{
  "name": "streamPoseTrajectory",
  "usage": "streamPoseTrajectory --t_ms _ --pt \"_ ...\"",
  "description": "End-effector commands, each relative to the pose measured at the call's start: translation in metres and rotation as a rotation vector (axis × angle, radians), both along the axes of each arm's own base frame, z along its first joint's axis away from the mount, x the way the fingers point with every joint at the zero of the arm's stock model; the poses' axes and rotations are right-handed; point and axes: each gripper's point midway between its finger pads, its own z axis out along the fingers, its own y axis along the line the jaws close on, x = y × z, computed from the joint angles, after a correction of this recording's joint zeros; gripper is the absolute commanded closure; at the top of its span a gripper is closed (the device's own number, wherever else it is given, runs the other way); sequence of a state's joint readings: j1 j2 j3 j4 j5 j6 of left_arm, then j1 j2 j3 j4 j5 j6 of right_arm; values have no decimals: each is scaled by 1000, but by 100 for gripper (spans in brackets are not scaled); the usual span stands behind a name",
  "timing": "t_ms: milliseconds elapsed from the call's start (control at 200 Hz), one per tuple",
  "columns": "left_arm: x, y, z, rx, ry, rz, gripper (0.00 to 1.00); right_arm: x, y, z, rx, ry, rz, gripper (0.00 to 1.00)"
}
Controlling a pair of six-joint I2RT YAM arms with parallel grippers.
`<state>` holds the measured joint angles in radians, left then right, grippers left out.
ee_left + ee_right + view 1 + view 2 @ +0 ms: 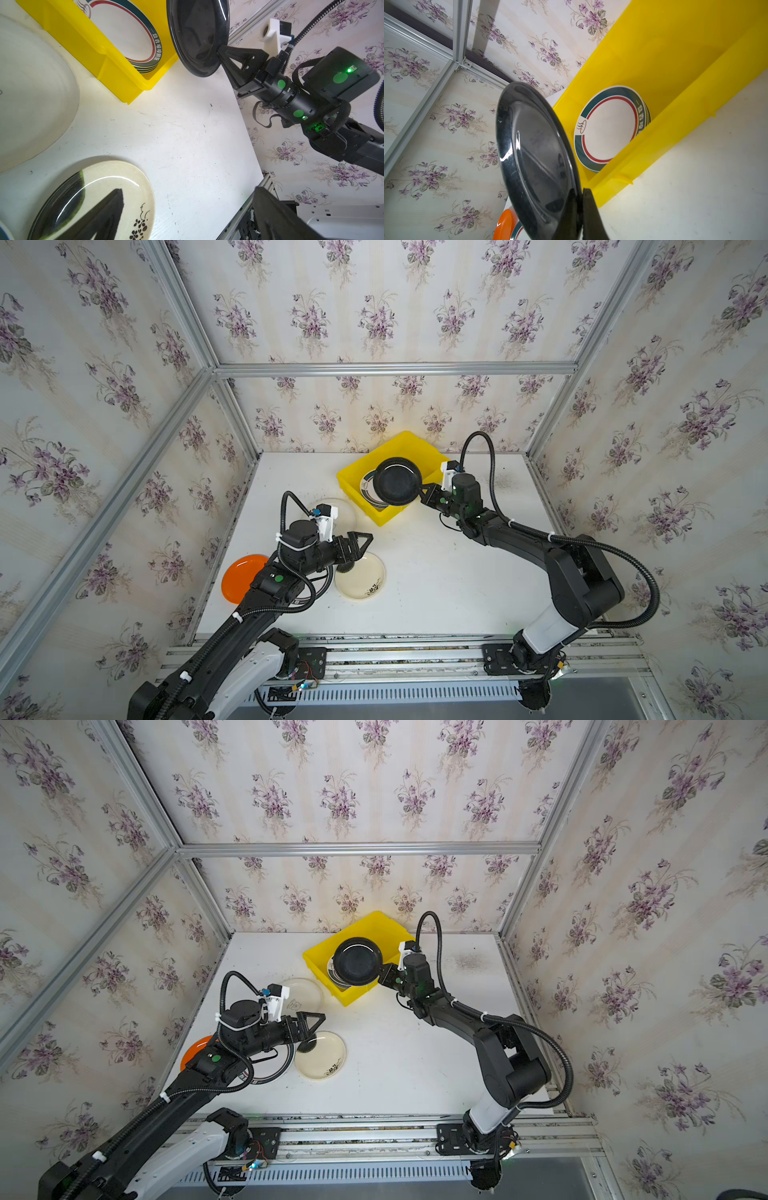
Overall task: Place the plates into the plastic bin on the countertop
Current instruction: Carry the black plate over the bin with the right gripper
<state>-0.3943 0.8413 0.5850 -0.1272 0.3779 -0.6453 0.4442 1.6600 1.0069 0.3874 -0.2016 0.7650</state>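
Right now my right pincer (pixel 423 494) is clamped on the rim of the glossy black plate (pixel 397 483). It takes only a small bite of the edge. The plate juts out ahead of the fingertips, tilted steeply, nearly on edge in the right wrist view. Below and beyond it sits the yellow bin (pixel 409 441), with a stack of green-rimmed plates (pixel 608 128) lying flat in its left end. In both top views the black plate hangs over that stack and the bin's near wall.

My worry is the grip. With so little slick rim between the jaws, the plate's weight could make it pivot or slide out before I lower it. If I let go at this tilt, it would likely land on its edge, clatter on the stack, and end up leaning against the wall or rolling out onto the table (pixel 436 580). If I come down too close to myself, its lower edge could catch the bin's rim and shove the bin.

My left pincer (pixel 359 551) stands apart and empty over the cream plate (pixel 361 578). The orange plate (pixel 241 576) is back along that arm, so both wait on the table.
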Motion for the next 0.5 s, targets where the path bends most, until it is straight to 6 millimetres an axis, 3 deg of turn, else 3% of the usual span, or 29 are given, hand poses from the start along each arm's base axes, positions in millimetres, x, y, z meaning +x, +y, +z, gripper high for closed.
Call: streamPoseTrajectory --t_ms 0,330,495 --pt "-3 7 -4 44 2 17 0 14 5 14 -29 -65 -8 100" --pt "-14 14 -14 62 20 24 0 43 11 22 -163 -99 -41 100" --pt "-17 16 -15 90 13 16 0 58 18 11 -249 -64 -65 100"
